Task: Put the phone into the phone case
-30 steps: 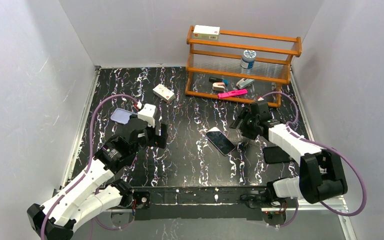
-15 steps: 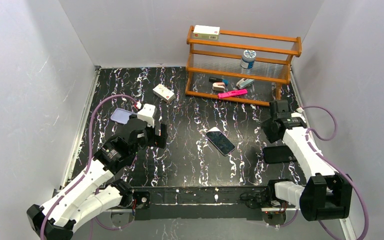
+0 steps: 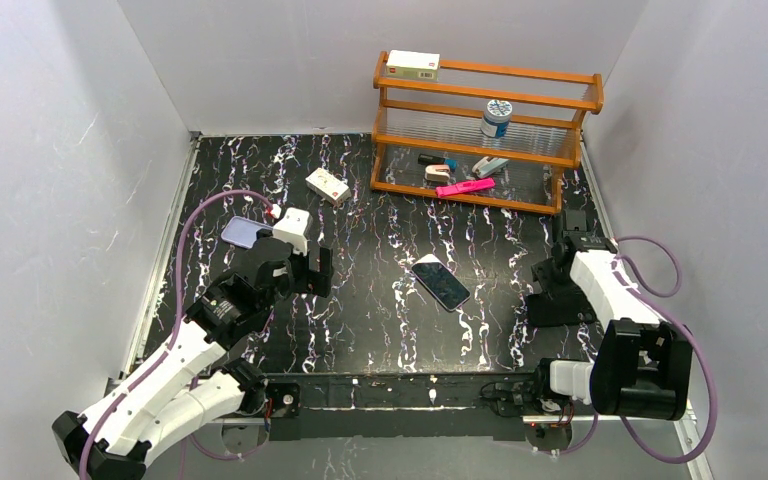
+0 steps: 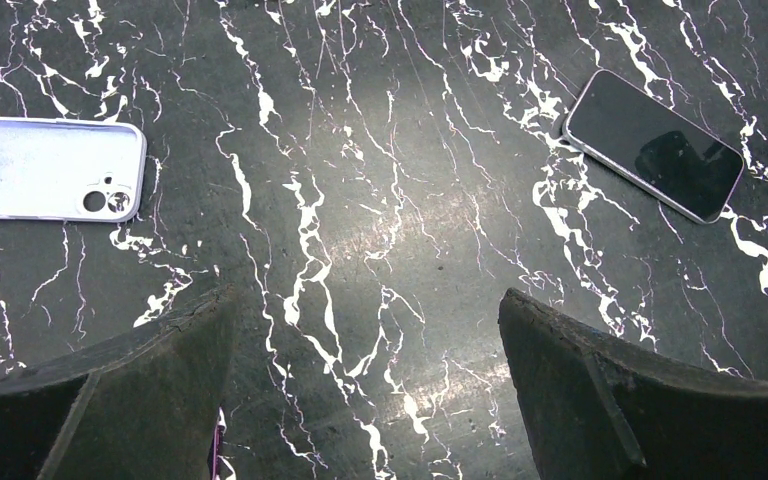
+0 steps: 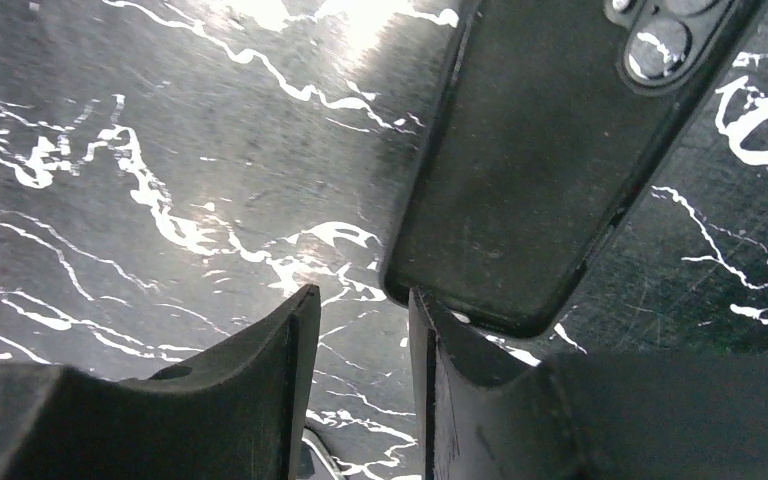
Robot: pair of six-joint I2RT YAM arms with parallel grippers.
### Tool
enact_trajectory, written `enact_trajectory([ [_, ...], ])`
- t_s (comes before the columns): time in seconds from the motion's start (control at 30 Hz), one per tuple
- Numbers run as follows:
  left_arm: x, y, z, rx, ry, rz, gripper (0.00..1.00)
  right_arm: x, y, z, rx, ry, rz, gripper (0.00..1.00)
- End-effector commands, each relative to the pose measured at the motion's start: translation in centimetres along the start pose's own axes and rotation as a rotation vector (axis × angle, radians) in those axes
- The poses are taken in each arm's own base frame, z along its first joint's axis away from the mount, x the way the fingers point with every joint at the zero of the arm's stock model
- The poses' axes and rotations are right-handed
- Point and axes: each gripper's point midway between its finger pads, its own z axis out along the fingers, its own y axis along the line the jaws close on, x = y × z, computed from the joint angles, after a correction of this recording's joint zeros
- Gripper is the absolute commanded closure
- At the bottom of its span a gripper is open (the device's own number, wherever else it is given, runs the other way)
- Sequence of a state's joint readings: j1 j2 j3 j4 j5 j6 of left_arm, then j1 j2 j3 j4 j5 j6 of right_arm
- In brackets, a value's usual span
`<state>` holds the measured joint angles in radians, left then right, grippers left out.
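Both empty, left jaws wide, phone [image 4: 654, 145] ahead to their right, phone case [image 4: 50, 168] ahead to their left, right jaws narrow, black slab [image 5: 540, 170] just past their tips.

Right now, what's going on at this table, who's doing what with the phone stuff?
Neither arm holds anything. The phone lies screen-up in the middle of the table, and the lavender phone case lies apart from it, toward the left. The left gripper hangs wide open over the bare stretch between them. The right gripper hovers at the corner of a black slab on the right, its jaws narrowly apart with nothing between them. The phone is not yet in the case.
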<state>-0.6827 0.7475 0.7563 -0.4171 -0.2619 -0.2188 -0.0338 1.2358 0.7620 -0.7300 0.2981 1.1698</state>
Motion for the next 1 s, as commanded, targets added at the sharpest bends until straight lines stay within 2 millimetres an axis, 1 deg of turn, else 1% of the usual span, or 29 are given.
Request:
enact_trajectory([
  [0.0, -0.1, 0.6, -0.3, -0.024, -0.011, 0.009, 0.02, 0.6, -1.2, 0.6, 0.034, 0.017, 0.040, 0.54],
  [0.1, 0.0, 0.7, -0.1, -0.029, -0.004, 0.015, 0.02, 1.0, -1.9, 1.0, 0.049, 0.023, 0.046, 0.54],
  [0.17, 0.1, 0.8, -0.1, -0.035, 0.001, 0.016, 0.02, 1.0, -2.2, 1.3, 0.056, 0.014, 0.049, 0.54],
  [0.4, 0.2, 0.7, -0.1, -0.031, 0.005, 0.016, 0.02, 0.7, -1.6, 2.4, 0.040, 0.023, 0.065, 0.54],
  [0.53, 0.2, 0.7, 0.0, -0.033, 0.008, 0.017, 0.02, 0.8, -1.7, 3.1, 0.051, 0.036, 0.072, 0.54],
  [0.7, 0.1, 0.8, -0.1, -0.037, 0.003, 0.016, 0.02, 1.2, -1.7, 3.7, 0.044, 0.052, 0.075, 0.60],
  [0.83, 0.2, 0.9, 0.0, -0.043, 0.008, 0.018, 0.02, 1.3, -2.3, 3.9, 0.075, 0.052, 0.077, 0.60],
  [0.97, 0.1, 1.0, 0.0, -0.048, 0.005, 0.017, 0.02, 1.5, -2.5, 4.1, 0.096, 0.070, 0.071, 0.67],
])
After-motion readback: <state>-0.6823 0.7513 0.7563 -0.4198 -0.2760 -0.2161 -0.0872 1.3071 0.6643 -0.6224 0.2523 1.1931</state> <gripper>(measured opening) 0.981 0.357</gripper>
